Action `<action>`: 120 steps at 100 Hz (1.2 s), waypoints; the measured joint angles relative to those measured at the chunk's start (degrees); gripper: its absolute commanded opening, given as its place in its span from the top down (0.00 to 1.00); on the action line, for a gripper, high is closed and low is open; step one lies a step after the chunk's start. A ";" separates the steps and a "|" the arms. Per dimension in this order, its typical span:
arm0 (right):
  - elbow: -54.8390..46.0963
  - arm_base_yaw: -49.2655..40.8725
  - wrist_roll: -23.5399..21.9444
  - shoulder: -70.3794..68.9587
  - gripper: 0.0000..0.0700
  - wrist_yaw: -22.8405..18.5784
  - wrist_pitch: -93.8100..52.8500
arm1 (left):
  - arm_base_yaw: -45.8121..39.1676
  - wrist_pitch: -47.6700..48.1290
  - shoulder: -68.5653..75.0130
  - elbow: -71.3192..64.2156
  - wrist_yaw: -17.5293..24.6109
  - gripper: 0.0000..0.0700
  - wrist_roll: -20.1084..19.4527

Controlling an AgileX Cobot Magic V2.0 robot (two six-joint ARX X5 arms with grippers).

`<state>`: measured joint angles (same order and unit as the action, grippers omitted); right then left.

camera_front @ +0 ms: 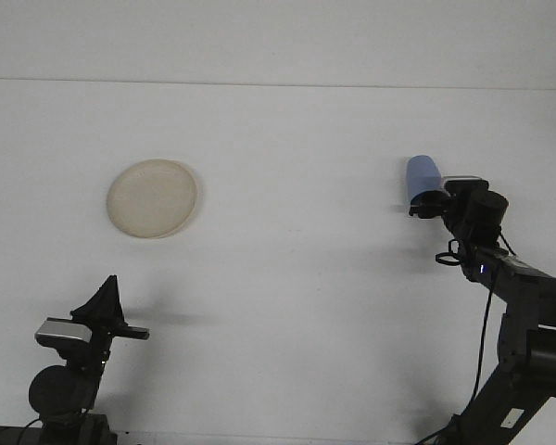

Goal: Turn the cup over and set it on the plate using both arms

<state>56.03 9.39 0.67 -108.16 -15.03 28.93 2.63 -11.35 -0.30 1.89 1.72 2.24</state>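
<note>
— Where's the cup (423, 177)?
— Far right of the table (296, 278), gripped by the right pincer (426, 201), well apart from the plate (153, 198).
— The left pincer (107, 306)?
— Low, near-left; open or closed, I cannot tell.

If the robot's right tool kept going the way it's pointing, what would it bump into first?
The right tool points up-left at the blue cup, and its tip already overlaps the cup's lower end, so it would probably meet the cup first. Depth is hard to judge from this one view.
</note>
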 measured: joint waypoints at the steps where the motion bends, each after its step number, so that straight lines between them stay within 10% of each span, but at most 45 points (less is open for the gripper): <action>1: 0.00 0.00 0.00 0.00 0.96 0.00 0.04 | 0.00 0.00 0.00 0.00 -0.02 0.98 0.00; 64: 0.17 -1.55 0.00 12.26 1.00 0.31 -12.98 | 0.00 0.00 0.00 0.00 0.00 0.98 0.00; 120: 7.19 -18.88 -8.87 47.52 1.00 13.33 -63.10 | 0.00 0.00 0.00 0.00 0.00 0.98 0.00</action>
<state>63.22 -9.50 -8.21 -60.64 -1.69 -34.17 2.63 -11.35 -0.30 1.89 1.72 2.24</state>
